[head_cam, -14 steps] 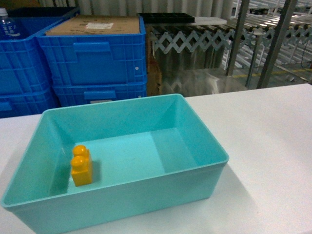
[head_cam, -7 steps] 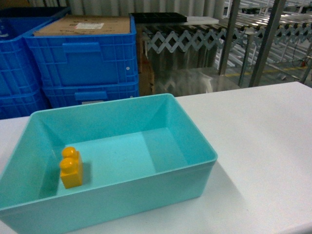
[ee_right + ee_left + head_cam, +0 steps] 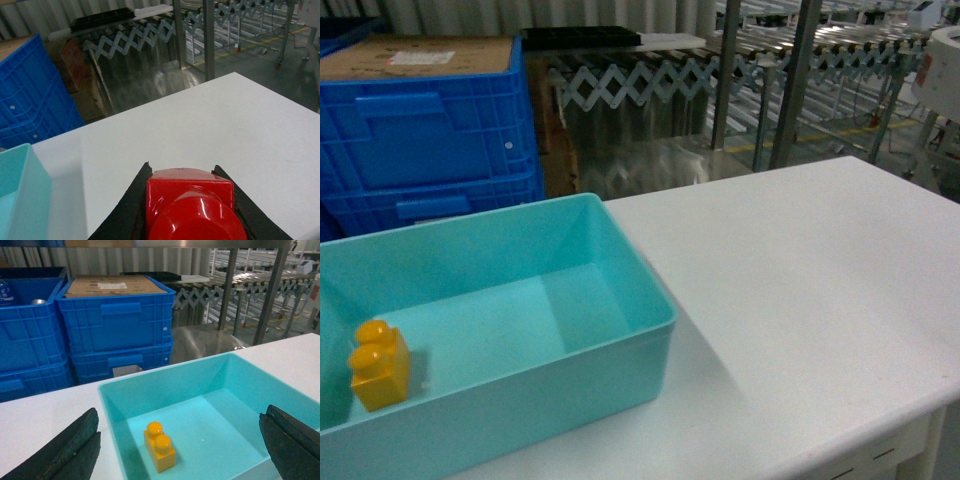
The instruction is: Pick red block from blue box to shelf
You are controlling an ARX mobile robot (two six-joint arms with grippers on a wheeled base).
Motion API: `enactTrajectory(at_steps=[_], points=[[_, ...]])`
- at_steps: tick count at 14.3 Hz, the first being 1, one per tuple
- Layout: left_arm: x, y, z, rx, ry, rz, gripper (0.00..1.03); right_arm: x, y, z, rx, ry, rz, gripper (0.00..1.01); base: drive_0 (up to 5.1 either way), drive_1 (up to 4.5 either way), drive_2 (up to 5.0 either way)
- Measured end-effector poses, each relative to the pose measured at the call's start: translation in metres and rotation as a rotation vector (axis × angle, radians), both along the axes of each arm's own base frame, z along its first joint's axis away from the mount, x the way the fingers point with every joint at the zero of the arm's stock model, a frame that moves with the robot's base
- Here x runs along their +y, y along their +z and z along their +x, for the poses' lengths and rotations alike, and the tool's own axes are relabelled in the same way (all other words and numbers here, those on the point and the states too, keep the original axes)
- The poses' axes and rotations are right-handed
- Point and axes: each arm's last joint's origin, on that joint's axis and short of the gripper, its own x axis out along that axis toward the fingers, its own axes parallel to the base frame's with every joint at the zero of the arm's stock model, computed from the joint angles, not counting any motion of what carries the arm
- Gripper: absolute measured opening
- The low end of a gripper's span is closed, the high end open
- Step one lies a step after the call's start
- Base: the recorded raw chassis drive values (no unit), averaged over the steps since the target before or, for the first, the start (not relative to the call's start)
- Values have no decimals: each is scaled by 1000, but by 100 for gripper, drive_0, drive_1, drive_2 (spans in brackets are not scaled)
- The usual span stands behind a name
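The red block (image 3: 190,200) fills the bottom of the right wrist view. My right gripper (image 3: 181,169) is shut on it, with one black finger on each side, above the white table (image 3: 200,125). A corner of the turquoise blue box (image 3: 20,190) shows at that view's left. In the head view the blue box (image 3: 620,245) sits at the lower left, and neither gripper shows there. My left gripper (image 3: 181,412) is held level and open short of the blue box (image 3: 165,371), holding nothing. The shelf's steel uprights (image 3: 798,70) stand behind the table.
A yellow two-stud brick (image 3: 378,365) stands upright in the box, near its left wall (image 3: 160,446). Dark blue ribbed crates (image 3: 430,140) topped with cardboard are stacked behind. A scissor-frame roller conveyor (image 3: 620,80) runs along the back. The table's front right edge (image 3: 920,400) is close.
The head view has swung to the right. The blue box, yellow brick and crates have slid left in the frame, and the table's right side has come into view.
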Motion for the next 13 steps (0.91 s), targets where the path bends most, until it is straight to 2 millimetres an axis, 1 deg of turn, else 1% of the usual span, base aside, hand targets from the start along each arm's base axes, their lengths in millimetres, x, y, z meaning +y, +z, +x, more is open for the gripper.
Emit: enactTrajectory(at_steps=[2, 13], points=[[0, 0, 0, 0, -1, 0, 98, 0, 0, 0, 0, 0, 0, 27, 0, 0, 0], [0, 0, 0, 0, 0, 0, 98, 0, 0, 0, 0, 0, 3, 27, -153, -153, -153]])
